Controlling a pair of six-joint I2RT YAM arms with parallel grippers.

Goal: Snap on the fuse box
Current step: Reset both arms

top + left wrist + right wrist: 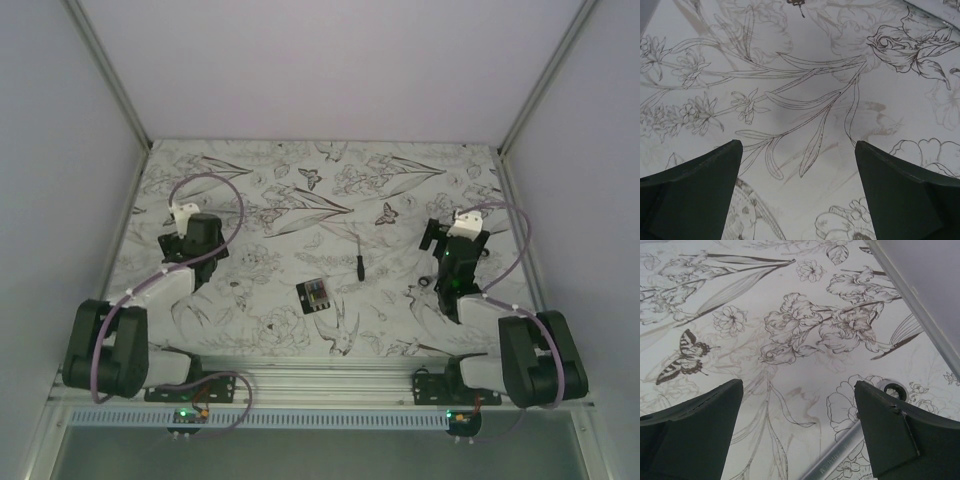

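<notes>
Both left gripper (798, 150) and right gripper (798, 390) hover, jaws released, empty. The fuse box (316, 296) lies on the table (250, 170) between them; whether its cover is snapped on is too small to tell.

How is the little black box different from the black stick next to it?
The fuse box is squarish and flat; the stick is long and thin. The fuse box shows coloured bits; the stick is plain dark. On the flowery table, the fuse box lies nearer the front edge than the stick. Both are small and dark.
</notes>
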